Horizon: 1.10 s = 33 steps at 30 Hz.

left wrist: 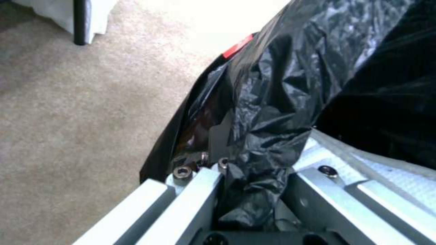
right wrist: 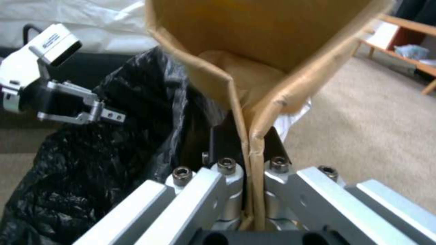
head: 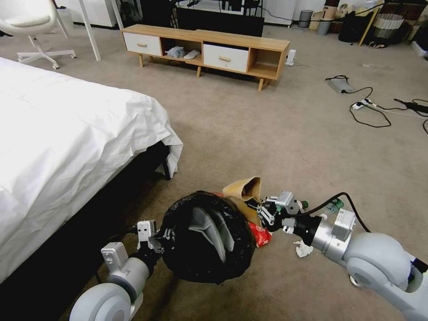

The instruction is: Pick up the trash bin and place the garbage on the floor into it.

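1. Head view: trash bin (head: 207, 238) is held off the carpet floor (head: 267, 129), tipped so its black-lined mouth and grey inside face up and toward the robot's right. Judged reason: the opening is presented to the arm that collects.
2. Left gripper (head: 161, 239) pinches the bin's left rim; in the left wrist view the fingers are closed on a bunched fold of the black liner (left wrist: 254, 163) and the rim edge under it. A rim grip leaves the mouth unobstructed.
3. Brown paper bag (head: 244, 189) is just beyond the bin's far rim, touching or nearly touching the liner, open end up.
4. Right gripper (head: 263, 210) is clamped on the bag; in the right wrist view the jaws are pressed together on the flattened paper seam (right wrist: 250, 149), and the bag flares open above them. Pinching a creased edge gives thin paper a firm hold.
5. Whether the bag is clear of the carpet cannot be told.
6. Red wrapper (head: 262, 235) lies on the carpet partly under the bin's right edge; white tissue (head: 303, 249) and a green-capped bottle (head: 334, 206) lie close to the right wrist, not yet collected.
7. White-sheeted bed (head: 67, 147) stands to the left, its corner near the bin; black cables (head: 379, 109) lie well apart, far right.
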Tool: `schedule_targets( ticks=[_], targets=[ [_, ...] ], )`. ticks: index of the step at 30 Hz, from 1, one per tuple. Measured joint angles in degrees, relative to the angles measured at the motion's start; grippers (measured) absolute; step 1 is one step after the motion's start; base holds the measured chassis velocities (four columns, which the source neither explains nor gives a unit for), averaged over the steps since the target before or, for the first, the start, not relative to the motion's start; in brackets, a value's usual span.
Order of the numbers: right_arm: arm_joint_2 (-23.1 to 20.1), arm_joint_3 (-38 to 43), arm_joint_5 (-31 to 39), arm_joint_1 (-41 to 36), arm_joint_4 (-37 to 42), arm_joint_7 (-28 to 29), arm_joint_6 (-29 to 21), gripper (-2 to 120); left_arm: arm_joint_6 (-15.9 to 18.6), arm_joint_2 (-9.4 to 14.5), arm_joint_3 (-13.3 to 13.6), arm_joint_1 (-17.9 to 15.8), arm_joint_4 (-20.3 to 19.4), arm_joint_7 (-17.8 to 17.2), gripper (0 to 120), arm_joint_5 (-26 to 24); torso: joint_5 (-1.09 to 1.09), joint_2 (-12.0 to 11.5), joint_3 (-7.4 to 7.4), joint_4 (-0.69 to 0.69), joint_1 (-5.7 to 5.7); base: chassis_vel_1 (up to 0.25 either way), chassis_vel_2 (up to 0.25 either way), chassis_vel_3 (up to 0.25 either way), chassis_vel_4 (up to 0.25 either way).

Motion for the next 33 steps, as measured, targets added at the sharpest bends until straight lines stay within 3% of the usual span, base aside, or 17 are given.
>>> schedule_targets(
  ticks=[20, 33],
  targets=[
    [2.5, -2.5, -5.2, 1.7, -0.3, -7.8, 2.1, 0, 0.9, -0.6, 1.9, 1.1, -1.0, 0.5, 0, 1.7, 0.00, 0.0, 0.00, 0.01, 0.00, 0.000, 0.000, 0.000, 0.000],
    [-0.9, 0.7, -4.0, 1.1, 1.9, -7.9, 2.6, 0, 0.2, -1.4, 2.1, 0.4, 1.3, 1.0, 0, 3.3, 0.00, 0.0, 0.00, 0.01, 0.00, 0.000, 0.000, 0.000, 0.000]
  ],
)
